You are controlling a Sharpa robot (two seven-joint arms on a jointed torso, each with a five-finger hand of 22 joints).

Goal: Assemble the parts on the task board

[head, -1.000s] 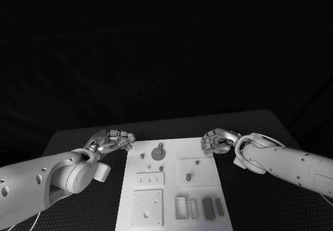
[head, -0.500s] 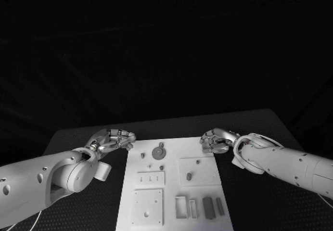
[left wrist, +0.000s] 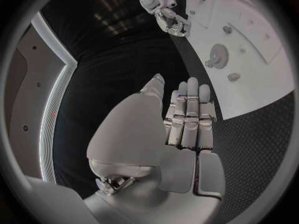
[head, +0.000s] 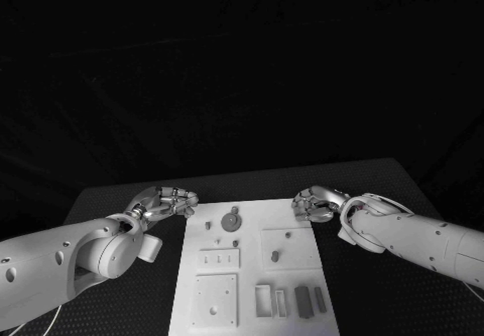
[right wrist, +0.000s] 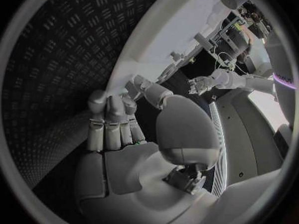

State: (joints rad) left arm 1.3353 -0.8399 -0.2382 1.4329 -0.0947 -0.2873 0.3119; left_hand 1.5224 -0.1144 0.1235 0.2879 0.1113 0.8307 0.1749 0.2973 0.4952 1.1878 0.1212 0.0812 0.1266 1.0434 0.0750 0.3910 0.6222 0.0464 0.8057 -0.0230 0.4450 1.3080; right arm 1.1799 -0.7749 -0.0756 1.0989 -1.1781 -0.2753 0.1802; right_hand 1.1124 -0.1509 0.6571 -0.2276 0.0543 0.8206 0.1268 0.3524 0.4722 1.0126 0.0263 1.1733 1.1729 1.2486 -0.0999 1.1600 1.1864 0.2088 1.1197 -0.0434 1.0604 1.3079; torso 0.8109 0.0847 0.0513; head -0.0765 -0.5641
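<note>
my left hand and right hand are hovering at the far corners of the task board, fingers held together, gripping nothing, i judge so neither is blocking my view. the board is lying mid-table, the gear and other parts sitting on it untouched.

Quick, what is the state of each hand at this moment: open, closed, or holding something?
Left hand: fingers curled in, holding nothing.
Right hand: fingers curled in, holding nothing.
</note>
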